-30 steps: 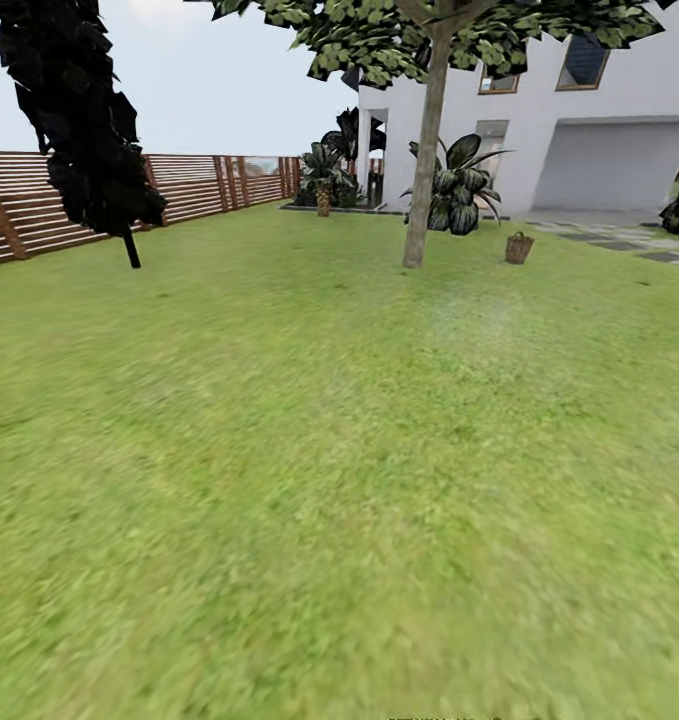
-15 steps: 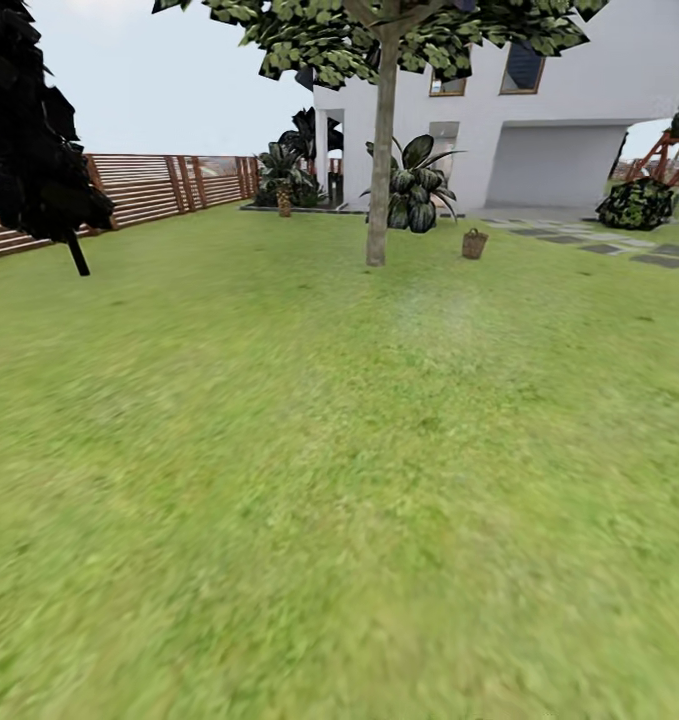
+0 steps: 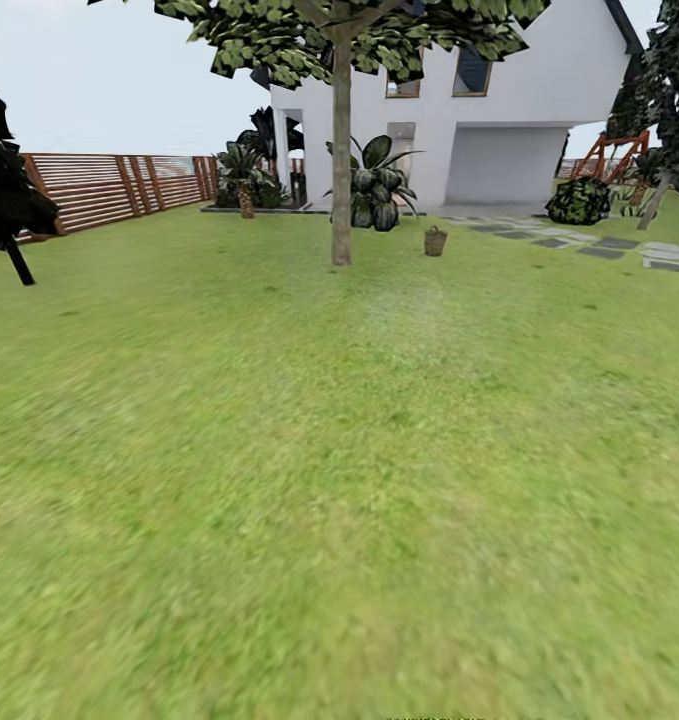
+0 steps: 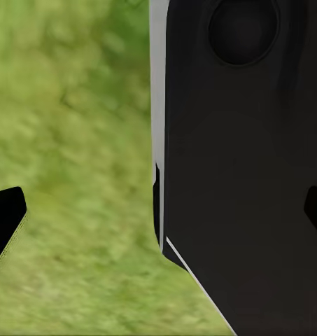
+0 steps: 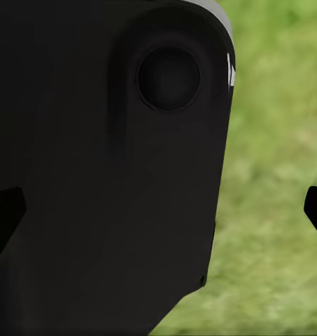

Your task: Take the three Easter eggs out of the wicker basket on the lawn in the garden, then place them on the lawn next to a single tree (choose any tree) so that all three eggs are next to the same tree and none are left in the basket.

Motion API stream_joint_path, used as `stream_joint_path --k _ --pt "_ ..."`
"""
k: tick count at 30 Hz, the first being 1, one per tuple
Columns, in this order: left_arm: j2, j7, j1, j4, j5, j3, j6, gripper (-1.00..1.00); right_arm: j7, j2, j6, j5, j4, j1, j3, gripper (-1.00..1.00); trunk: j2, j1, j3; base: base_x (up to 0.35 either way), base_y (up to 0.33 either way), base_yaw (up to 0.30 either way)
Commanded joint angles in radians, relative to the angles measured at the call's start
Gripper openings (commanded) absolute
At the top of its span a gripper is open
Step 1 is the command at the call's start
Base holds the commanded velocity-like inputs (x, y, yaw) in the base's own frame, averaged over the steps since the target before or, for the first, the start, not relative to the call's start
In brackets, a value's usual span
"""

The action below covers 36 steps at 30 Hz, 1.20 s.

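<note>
With both grippers open and empty, the distant wicker basket (image 3: 435, 241) beside the tree (image 3: 341, 180) risked being knocked over on approach.

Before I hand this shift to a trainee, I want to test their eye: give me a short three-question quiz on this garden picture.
1. True or false: the basket stands on the grass.
2. In the head view, the basket sits on which side of the pale tree trunk? A) left B) right
3. Fill in: behind the tree rises a white ____.

Key: 1 true. 2 B. 3 house.
</note>
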Motion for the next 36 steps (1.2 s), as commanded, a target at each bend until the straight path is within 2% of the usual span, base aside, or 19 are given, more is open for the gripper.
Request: stream_joint_path --k 1,27,36 --pt "0.000 0.000 0.000 0.000 0.001 0.000 -0.002 1.00 -0.001 0.000 -0.003 0.002 0.001 -0.001 0.003 1.00 0.000 0.000 -0.001 0.000 0.000 -0.232" --pt "0.000 0.000 0.000 0.000 0.001 0.000 -0.001 1.00 -0.001 0.000 -0.005 0.002 0.001 -0.001 0.003 1.00 0.000 0.000 0.023 0.000 0.000 -0.234" --pt "0.000 0.000 0.000 -0.004 -0.001 -0.001 -0.001 1.00 -0.001 0.003 -0.003 0.002 0.001 -0.001 0.003 1.00 0.000 0.000 0.025 0.000 0.000 -0.042"
